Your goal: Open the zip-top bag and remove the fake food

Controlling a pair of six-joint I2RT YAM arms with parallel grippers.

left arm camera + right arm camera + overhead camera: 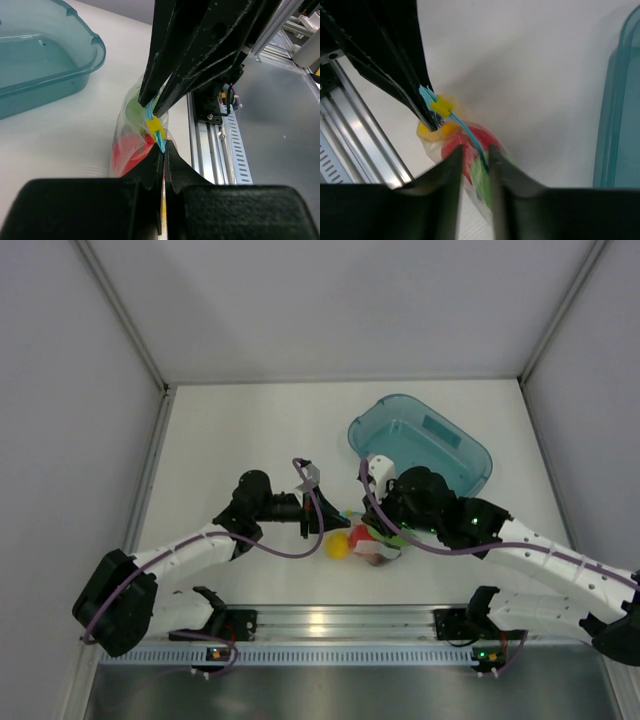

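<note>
Zip-top bag [125, 120] stood between my grippers, fake food [487, 136] inside, beneath them. Left gripper [164, 146] pinched shut on the blue zip strip [462, 125] to anchor it; right gripper [476, 150] straddled the strip alongside, grip unclear.

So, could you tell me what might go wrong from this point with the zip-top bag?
The right gripper only straddles the light blue zip strip, jaws apart, so a pull now could slip off.
The left gripper pinches the strip right beside the yellow slider and may block its travel.
The zip-top bag is close to the aluminium rail at the table's edge, so freed fake food could roll onto it.
</note>
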